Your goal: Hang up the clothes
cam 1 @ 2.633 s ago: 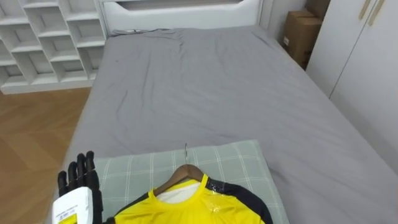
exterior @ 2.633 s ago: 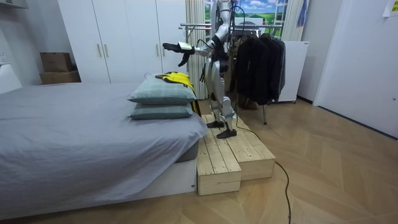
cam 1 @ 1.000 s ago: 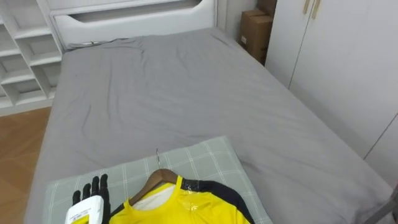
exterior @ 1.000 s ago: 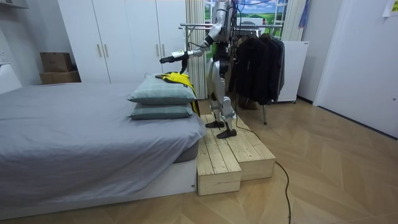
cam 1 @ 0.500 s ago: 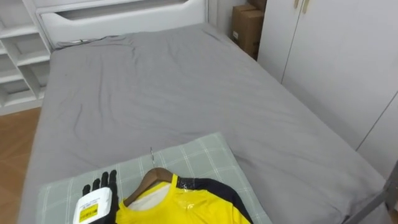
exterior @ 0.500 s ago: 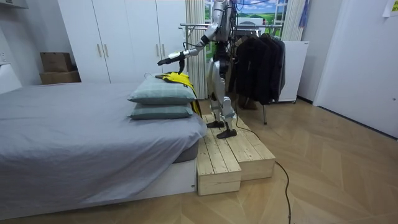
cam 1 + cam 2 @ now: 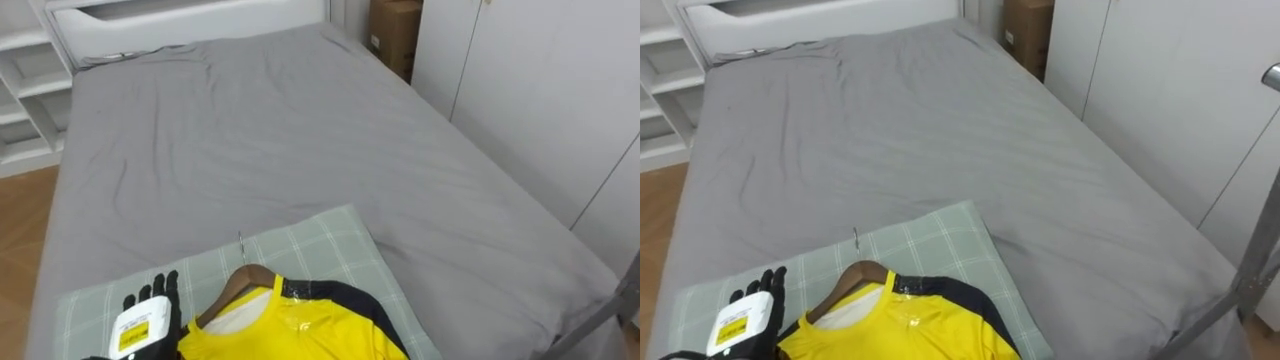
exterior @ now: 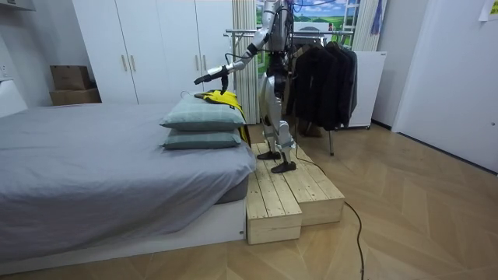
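One hand, the robot's left hand (image 7: 150, 305), hovers open with straight fingers just left of the brown wooden hanger (image 7: 232, 285). The hanger carries the yellow, black-sleeved shirt (image 7: 290, 335) on the green checked pillow (image 7: 310, 245). Best grip: curl round the hanger's neck, clear of the cloth.

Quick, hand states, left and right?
Left hand: open, fingers straight, over the pillow beside the hanger, holding nothing.
Right hand: cannot be told, too small in the room view.
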`<state>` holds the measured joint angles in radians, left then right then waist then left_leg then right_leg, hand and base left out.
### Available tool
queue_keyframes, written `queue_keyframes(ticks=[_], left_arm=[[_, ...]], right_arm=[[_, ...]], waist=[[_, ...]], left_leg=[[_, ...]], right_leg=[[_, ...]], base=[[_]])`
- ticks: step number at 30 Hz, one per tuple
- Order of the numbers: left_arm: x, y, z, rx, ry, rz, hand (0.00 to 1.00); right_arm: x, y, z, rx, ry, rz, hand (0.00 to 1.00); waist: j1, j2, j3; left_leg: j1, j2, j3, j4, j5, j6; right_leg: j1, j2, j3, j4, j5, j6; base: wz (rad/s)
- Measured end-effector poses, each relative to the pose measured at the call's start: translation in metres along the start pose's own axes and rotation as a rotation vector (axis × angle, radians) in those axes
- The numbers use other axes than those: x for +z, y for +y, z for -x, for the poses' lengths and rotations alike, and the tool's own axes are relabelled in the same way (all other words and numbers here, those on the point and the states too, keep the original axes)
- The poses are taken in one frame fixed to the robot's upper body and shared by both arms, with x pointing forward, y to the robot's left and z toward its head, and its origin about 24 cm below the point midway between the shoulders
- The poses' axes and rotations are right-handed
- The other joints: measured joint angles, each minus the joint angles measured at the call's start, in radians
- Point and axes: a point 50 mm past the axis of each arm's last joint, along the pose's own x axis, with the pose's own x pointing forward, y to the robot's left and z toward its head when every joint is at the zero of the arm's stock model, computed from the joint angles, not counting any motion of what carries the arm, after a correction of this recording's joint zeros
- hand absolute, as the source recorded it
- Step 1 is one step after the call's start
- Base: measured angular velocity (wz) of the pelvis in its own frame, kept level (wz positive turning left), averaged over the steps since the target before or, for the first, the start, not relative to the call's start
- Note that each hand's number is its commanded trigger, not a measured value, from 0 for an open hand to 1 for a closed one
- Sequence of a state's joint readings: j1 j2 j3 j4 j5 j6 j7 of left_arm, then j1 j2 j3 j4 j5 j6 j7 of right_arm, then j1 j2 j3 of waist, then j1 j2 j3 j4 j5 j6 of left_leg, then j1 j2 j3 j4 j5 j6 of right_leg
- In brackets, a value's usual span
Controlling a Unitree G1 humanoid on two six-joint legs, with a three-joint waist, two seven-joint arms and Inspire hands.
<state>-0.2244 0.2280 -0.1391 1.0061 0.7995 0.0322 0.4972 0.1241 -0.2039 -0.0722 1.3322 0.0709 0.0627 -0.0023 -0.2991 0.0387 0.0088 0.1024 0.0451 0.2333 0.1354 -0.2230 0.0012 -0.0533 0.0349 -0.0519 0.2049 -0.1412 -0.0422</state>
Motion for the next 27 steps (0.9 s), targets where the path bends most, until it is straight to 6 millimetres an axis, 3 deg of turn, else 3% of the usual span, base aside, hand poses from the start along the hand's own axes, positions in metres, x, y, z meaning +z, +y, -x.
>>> queue_keyframes(ticks=[7, 14, 20, 27], left_arm=[[-0.004, 0.013, -0.009, 0.018, 0.047, 0.106, 0.0], [-0.006, 0.011, -0.009, -0.023, 0.068, 0.136, 0.0], [-0.013, 0.004, -0.006, -0.07, 0.1, 0.126, 0.0], [-0.015, 0.004, -0.006, -0.07, 0.11, 0.13, 0.0]], right_arm=[[-0.006, -0.001, 0.0, 0.004, 0.006, 0.001, 0.0], [-0.005, -0.001, 0.0, 0.003, 0.005, 0.002, 0.0], [-0.007, -0.001, 0.0, -0.009, 0.017, 0.002, 0.0], [-0.005, -0.001, 0.0, -0.018, 0.005, 0.002, 0.0]], waist=[[0.001, -0.011, 0.0036], [0.002, -0.012, 0.0031], [0.003, -0.009, 0.0006], [0.007, -0.019, -0.0056]], left_leg=[[0.0, 0.001, 0.004, 0.0, 0.0, 0.0], [0.0, 0.001, 0.007, 0.0, 0.0, 0.0], [0.001, 0.001, 0.007, 0.0, 0.0, 0.0], [-0.007, 0.001, 0.011, 0.001, 0.0, 0.0]], right_leg=[[0.0, 0.0, -0.002, 0.0, 0.0, 0.0], [-0.001, 0.0, -0.001, 0.0, 0.0, 0.0], [-0.001, 0.001, 0.002, 0.001, 0.0, 0.0], [-0.014, 0.001, 0.005, 0.006, 0.0, 0.0]], base=[[0.0], [0.0], [0.0], [-0.01]])
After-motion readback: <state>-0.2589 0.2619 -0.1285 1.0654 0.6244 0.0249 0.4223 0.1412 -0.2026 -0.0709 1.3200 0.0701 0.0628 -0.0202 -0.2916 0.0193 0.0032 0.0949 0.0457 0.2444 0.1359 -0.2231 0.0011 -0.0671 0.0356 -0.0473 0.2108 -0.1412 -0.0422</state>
